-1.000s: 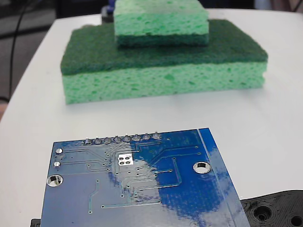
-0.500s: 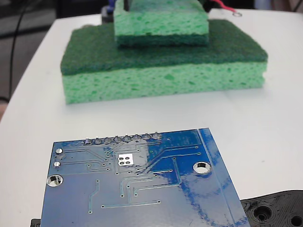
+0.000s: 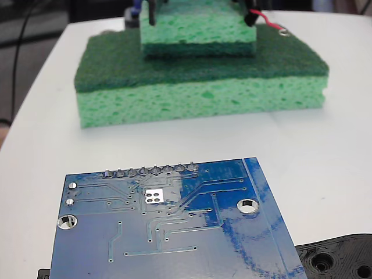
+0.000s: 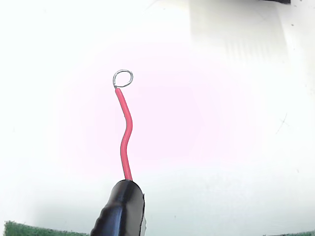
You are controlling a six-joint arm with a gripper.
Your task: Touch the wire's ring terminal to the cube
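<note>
Wire [image 4: 126, 132] hung from its black sleeve [image 4: 120, 209], ring terminal [image 4: 122, 77] leading, presumably to reach a cube nowhere visible; the gripper's jaw state could not be told.

The wrist view is badly overexposed: the tabletop [image 4: 221, 123] washes to near-white with a faint pink cast, though the red wire [image 4: 126, 137] stays sharp. The fixed view is evenly lit, with glare streaking the blue circuit board [image 3: 174, 232] and the stacked sponges [image 3: 197, 75] slightly soft.
</note>
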